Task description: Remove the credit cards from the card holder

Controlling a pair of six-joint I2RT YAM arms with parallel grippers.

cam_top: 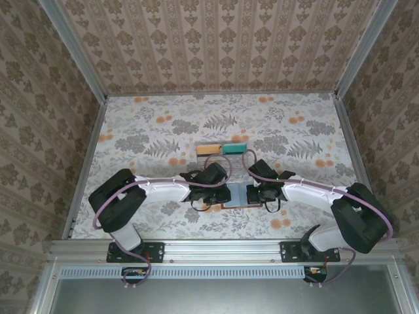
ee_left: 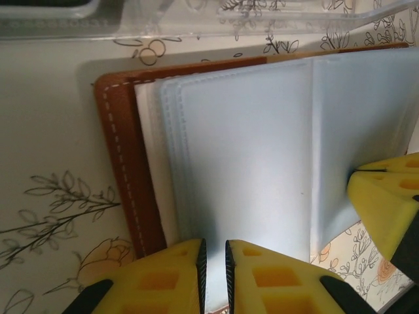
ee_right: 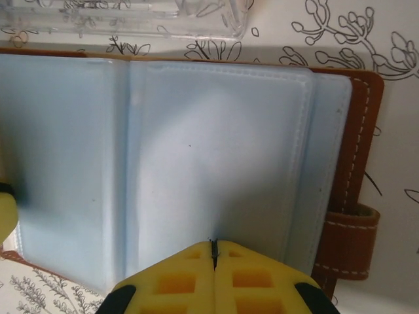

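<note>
Wallet (cam_top: 236,197) lies spread open in the lower middle of the top view, between the two arms, with its pale blue pockets facing up and its brown stitched rim around them. The right jaws are pressed together, yellow fingertips (ee_right: 190,275) meeting at the bottom centre of the right wrist view, right at the lower edge of a pocket page. The left jaws stand with only a narrow slit between them at the bottom of the left wrist view, over the page's lower edge, and I cannot tell whether they grip anything. An orange piece (cam_top: 210,150) and a teal piece (cam_top: 234,148) lie side by side at the far end of the clear tray just above the wallet in the top view. A clear plastic tray (ee_left: 196,26) runs along the top of both wrist views, just beyond the wallet's far edge. A brown strap (ee_right: 347,242) sticks out at the lower right.
</note>
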